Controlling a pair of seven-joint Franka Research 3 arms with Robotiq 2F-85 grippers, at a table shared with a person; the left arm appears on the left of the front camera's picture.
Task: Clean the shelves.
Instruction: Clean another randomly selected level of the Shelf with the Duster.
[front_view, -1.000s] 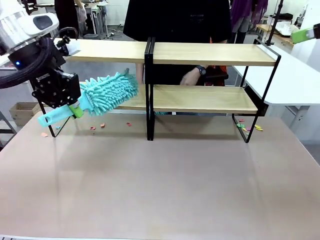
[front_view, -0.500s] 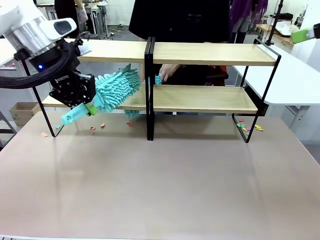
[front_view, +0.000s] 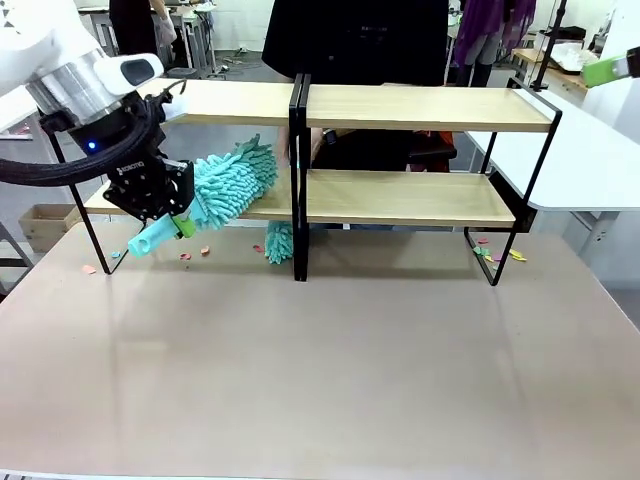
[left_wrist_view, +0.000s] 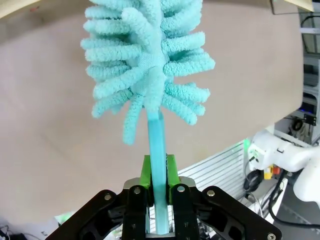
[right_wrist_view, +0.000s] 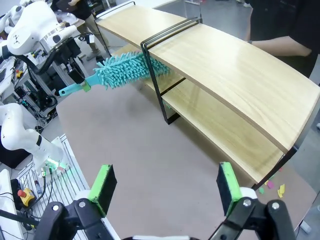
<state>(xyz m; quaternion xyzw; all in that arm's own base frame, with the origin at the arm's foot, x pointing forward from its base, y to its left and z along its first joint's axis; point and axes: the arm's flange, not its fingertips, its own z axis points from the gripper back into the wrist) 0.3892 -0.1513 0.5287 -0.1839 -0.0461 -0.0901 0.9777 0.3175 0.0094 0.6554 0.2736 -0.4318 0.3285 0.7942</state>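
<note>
The shelves are two wood-and-black-tube racks side by side, the left rack (front_view: 225, 102) and the right rack (front_view: 420, 108), also in the right wrist view (right_wrist_view: 225, 65). My left gripper (front_view: 172, 224) is shut on the handle of a teal fluffy duster (front_view: 235, 178), whose head lies along the left rack's lower board. The left wrist view shows the green pads clamped on the handle (left_wrist_view: 158, 150) below the duster head (left_wrist_view: 147, 60). My right gripper (right_wrist_view: 165, 187) hangs open high above the table's right side, nothing between its fingers. The duster (right_wrist_view: 125, 70) shows there too.
A second teal fluffy piece (front_view: 279, 241) hangs or lies by the middle posts under the lower board. Small paper scraps lie on the table at the left foot (front_view: 185, 256) and the right foot (front_view: 492, 255). A person in black (front_view: 360, 40) stands behind the racks.
My left arm has moved the duster rightwards along the lower board. The person's hand has drawn back from the shelf gap. A teal fluffy piece has dropped beside the middle post.
</note>
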